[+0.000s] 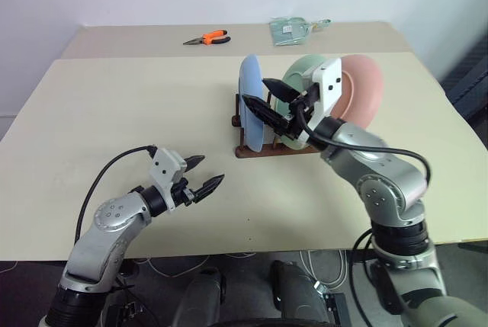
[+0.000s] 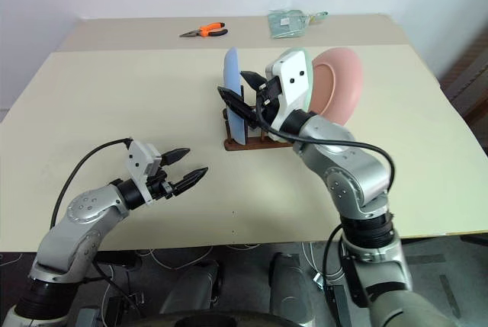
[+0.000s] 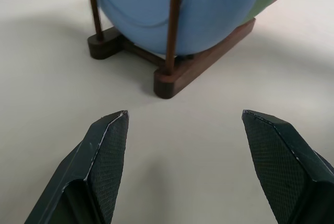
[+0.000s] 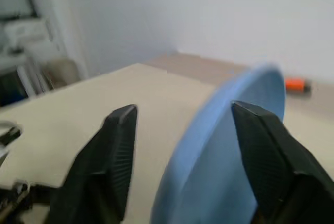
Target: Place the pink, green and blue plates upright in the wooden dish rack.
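Blue plate (image 1: 251, 106) stands upright in the wooden dish rack (image 1: 252, 149), leftmost slot, green plate (image 1: 303, 75) and pink plate (image 1: 361, 92) to the right of it. Right gripper (image 1: 264, 104) straddles its rim, fingers spread (looks like a release). Left gripper (image 1: 203, 174) open, hovering clear over the table (image 1: 114, 106).

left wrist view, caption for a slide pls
Open left gripper facing the blue plate upright in the wooden dish rack.
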Available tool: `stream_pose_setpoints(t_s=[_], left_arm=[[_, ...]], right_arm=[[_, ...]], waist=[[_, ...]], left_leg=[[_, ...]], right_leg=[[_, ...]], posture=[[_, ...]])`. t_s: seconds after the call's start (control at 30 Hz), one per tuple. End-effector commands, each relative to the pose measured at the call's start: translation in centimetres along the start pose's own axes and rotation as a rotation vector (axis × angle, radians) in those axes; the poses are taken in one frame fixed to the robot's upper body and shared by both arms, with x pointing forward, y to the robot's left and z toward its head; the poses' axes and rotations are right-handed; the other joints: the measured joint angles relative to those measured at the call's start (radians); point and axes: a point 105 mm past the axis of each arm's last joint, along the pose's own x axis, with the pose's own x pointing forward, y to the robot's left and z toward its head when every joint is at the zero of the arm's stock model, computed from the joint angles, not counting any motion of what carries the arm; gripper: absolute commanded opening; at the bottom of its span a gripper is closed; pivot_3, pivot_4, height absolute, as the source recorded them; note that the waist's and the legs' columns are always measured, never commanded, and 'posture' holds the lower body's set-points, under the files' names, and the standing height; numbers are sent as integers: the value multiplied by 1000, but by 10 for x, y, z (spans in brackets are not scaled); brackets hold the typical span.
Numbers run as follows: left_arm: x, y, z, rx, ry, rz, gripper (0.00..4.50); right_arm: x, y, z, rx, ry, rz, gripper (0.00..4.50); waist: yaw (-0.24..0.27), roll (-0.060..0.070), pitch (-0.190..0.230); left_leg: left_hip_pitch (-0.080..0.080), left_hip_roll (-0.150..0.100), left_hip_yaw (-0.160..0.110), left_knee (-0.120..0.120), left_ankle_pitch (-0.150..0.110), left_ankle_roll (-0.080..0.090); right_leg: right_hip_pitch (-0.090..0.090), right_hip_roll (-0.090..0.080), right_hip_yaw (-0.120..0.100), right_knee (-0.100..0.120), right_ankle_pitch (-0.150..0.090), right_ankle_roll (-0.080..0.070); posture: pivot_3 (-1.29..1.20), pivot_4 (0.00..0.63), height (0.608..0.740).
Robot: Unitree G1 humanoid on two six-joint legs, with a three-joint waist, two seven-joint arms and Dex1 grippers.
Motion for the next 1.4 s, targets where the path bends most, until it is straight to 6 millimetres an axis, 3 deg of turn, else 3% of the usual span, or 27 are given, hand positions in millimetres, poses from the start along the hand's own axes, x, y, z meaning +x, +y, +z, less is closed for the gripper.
stream_pose_setpoints(t_s=[0.03, 0.13, 0.27, 0.3, 0.5, 0.7, 0.83, 1.03, 1.17, 1.3, 1.4], left_arm=[[6, -7, 8, 27, -18, -44, 3571], [13, -12, 12, 24, -29, -81, 3571], [24, -23, 17, 24, -41, -151, 3571], [27, -25, 17, 25, -43, -167, 3571], [40, -39, 27, 25, -75, -256, 3571], [44, -45, 36, 32, -96, -294, 3571], [41, -47, 38, 33, -101, -293, 3571], [37, -47, 35, 32, -96, -270, 3571], [36, -48, 32, 31, -92, -266, 3571], [38, -49, 31, 31, -90, -273, 3571], [39, -50, 31, 33, -92, -280, 3571]], right_arm=[[-16, -4, 40, -202, -90, 32, 2965], [-38, -32, 54, -247, -76, -47, 2151], [-83, -77, 59, -335, 49, -230, 125], [-92, -83, 55, -358, 97, -252, 44], [-122, -73, 14, -434, 369, -192, 44], [-132, -72, -26, -496, 550, -160, 44], [-123, -70, -38, -510, 557, -128, 44], [-98, -57, -31, -527, 450, -50, 44], [-95, -55, -23, -536, 421, -35, 44], [-102, -63, -18, -573, 438, -68, 44], [-108, -81, -7, -624, 429, -153, 44]], waist=[[2, -1, 0], [5, -1, 0], [18, -1, 0], [21, -1, 0], [24, 1, 0], [26, 1, 0], [26, 1, 0], [25, 1, 0], [29, 0, 0], [27, 0, 0], [27, 0, 0]], left_leg=[[0, 0, 0, 0, 0, 0], [0, 0, 0, 1, 0, 0], [0, 0, 0, 2, 0, 1], [0, 0, 1, 1, -1, 1], [0, 0, 3, 2, -1, 2], [0, 0, 3, 2, -1, 2], [0, 0, 3, 3, -1, 2], [0, 0, 3, 3, -1, 2], [0, 0, 2, 3, -1, 2], [0, -1, 2, 3, -1, 2], [0, -1, 2, 3, -1, 2]], right_leg=[[0, 0, 0, 0, 0, 0], [2, 0, 0, -1, 0, 0], [3, -1, -1, -3, 0, -1], [3, -1, 0, -3, -1, -1], [3, -1, 0, -4, -1, -1], [4, -1, 0, -4, -3, 3], [4, -2, 1, -4, -3, 3], [4, -2, 1, -4, -3, 3], [5, -2, 0, -4, -3, 2], [6, -2, 0, -4, -3, 3], [5, -2, 0, -4, -3, 3]], posture=[[0, 150, 740], [0, 150, 740], [0, 150, 740], [0, 150, 740], [0, 150, 740], [0, 150, 740], [0, 150, 740], [0, 150, 740], [0, 150, 740], [0, 150, 740], [0, 150, 740]])
